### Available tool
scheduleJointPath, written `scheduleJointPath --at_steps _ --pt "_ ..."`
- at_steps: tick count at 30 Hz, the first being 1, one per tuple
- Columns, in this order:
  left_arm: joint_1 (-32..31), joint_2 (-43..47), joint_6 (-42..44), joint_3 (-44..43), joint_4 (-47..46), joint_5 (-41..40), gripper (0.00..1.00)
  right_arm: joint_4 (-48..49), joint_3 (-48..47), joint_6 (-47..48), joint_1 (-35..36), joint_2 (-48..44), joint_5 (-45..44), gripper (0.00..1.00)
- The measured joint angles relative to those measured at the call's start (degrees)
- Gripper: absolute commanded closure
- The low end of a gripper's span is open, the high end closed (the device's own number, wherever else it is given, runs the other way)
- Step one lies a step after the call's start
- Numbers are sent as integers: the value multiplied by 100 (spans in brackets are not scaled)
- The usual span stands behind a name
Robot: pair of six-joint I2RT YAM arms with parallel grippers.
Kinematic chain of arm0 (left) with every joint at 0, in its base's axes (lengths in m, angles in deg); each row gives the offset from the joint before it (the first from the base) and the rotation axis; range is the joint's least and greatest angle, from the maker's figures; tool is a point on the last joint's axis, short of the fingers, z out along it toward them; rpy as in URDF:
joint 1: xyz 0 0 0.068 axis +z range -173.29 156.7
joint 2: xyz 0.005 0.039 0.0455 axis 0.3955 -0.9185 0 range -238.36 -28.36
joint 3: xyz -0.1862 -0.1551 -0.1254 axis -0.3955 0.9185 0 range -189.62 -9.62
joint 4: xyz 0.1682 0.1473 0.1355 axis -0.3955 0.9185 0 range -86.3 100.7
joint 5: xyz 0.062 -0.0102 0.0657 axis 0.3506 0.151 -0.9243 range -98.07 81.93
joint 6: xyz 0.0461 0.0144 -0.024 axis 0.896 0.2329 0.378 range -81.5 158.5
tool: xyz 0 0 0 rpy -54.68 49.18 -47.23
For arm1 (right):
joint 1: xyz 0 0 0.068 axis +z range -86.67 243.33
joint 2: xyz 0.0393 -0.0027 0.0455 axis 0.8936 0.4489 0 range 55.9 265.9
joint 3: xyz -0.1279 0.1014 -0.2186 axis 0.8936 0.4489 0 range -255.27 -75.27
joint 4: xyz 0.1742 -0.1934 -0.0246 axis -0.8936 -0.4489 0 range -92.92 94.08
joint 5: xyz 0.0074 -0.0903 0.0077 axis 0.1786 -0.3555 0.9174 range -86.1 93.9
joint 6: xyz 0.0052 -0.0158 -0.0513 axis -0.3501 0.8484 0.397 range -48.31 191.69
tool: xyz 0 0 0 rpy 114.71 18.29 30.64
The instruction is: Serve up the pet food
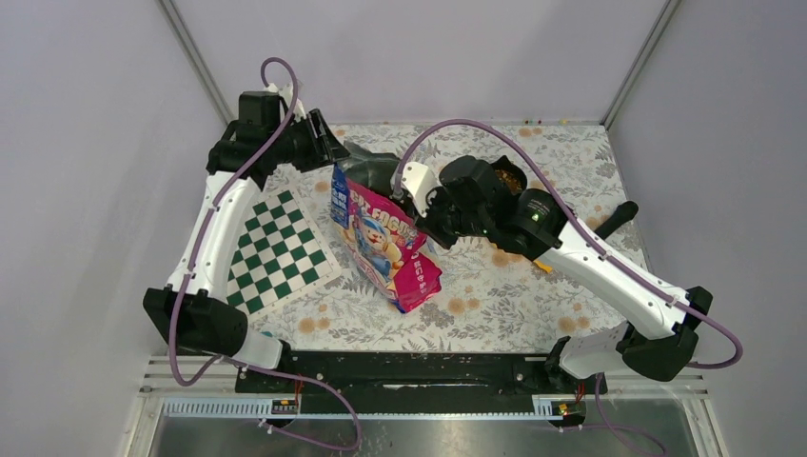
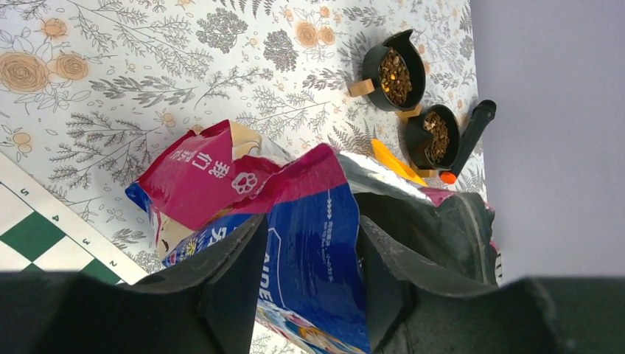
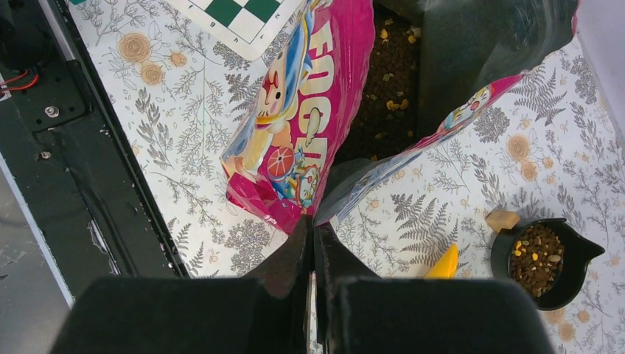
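Brown dry pet food (image 3: pixel 388 77), with a few yellow pellets mixed in, fills the inside of an open bag (image 3: pixel 302 118) and shows through its wide mouth. The bag is glossy pink, blue and white with a cartoon cat. It sits near the middle of a floral tabletop (image 1: pixel 495 300), leaning with its pink bottom towards the arm bases.

More of the same food lies in two small round black bowls. The first bowl (image 2: pixel 374 57) and the second bowl (image 2: pixel 417 140) stand close together on the tabletop, to the right of the bag and apart from it. A yellow-orange scoop (image 2: pixel 393 161) lies flat between the bag and the bowls, just beside the second bowl. A black handle with an orange tip (image 2: pixel 472 133) rests against that bowl on the side away from the bag.

The right gripper (image 3: pixel 312 227) reaches the bag from the right. Its fingers are pressed together on the near lip of the bag's mouth, which is drawn to a point at their tips.

The left gripper (image 2: pixel 310 221) sits at the bag's far top edge. Its fingers stand about half apart with the blue upper panel between them. It is not clear whether they pinch it.

A green and white chessboard mat (image 1: pixel 276 249) lies flat to the left of the bag, near it.
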Motion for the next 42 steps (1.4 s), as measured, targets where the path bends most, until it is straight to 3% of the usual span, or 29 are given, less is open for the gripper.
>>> scheduleJointPath --at_steps 4,7,12,16,21,22,24,25,31,42 --pt "-26 -284 98 -363 260 -70 61 4 0 50 0 11 9 93" --pt "-42 -407 188 -522 378 -116 71 63 -4 46 0 61 9 76" --pt "-57 -691 393 -925 634 -232 90 155 -116 -103 0 354 31 57" --pt "-66 -734 553 -984 739 -341 100 146 -127 -262 -35 597 140 49" --pt "-74 -734 619 -997 785 -433 100 216 -127 -442 -57 726 116 55" --pt "-76 -734 625 -997 787 -448 100 262 -127 -492 -61 741 85 62" --pt "-81 -734 632 -999 787 -483 100 350 -127 -586 -66 763 -22 91" --pt "-81 -734 632 -1012 798 -503 100 382 -127 -605 -72 763 -72 100" --pt "-120 -723 568 -1069 839 -964 100 442 -127 -678 -170 754 -470 100" --pt "-227 160 280 -844 885 -2334 100 643 -109 492 -920 520 -511 100"
